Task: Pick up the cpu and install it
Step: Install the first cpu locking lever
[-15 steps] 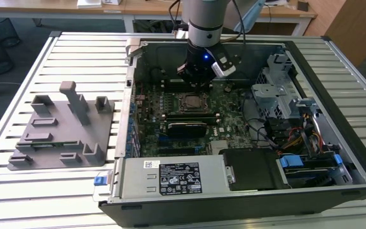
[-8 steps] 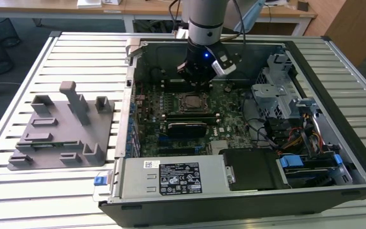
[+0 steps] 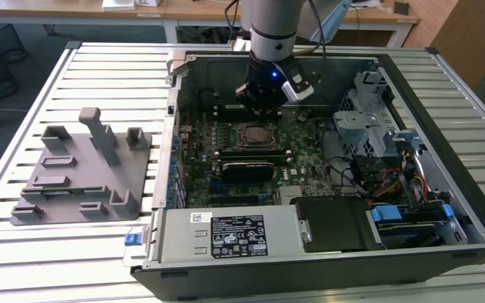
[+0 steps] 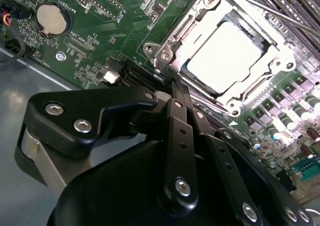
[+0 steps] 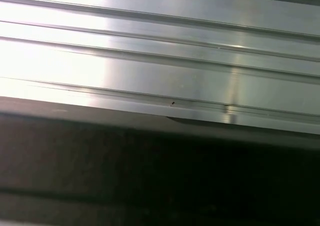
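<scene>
In the exterior view we see the arm reaching down into an open computer case (image 3: 444, 208) that lies on a slatted metal table (image 3: 99, 69), with the gripper (image 3: 264, 108) hanging just above the green motherboard (image 3: 305, 161), near the socket (image 3: 254, 134). A grey fixture block (image 3: 83, 173) with upright posts stands on the table toward the exterior view's left, well apart from the case. In the second wrist view we look past the gripper (image 4: 175, 86), whose black fingers (image 4: 181, 136) are pressed together with nothing between them (they hold no part), and just beyond its tip the cpu (image 4: 224, 56) sits flat inside the socket frame (image 4: 172, 48), its bright metal top facing up. A round coin battery (image 4: 52, 20) lies on the board well off to one side. In the first wrist view we make out ribbed aluminium slats (image 5: 160, 61) above a dark band.
</scene>
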Robot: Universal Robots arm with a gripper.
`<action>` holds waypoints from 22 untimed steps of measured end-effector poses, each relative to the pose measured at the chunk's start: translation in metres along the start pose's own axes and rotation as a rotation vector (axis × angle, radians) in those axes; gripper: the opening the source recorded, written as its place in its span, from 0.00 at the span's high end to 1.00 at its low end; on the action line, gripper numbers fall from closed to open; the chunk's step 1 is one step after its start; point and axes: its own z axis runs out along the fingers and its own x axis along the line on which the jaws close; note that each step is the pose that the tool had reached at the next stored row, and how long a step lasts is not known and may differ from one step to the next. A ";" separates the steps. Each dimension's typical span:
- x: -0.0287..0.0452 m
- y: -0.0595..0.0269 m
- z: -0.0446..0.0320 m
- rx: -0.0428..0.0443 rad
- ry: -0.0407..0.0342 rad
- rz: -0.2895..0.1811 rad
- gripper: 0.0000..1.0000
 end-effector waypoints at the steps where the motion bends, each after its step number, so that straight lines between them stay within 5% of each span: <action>1: -0.0003 -0.0002 0.0005 0.0003 0.0002 0.000 0.89; 22: -0.0013 -0.0031 0.0027 0.0041 0.0032 0.000 0.89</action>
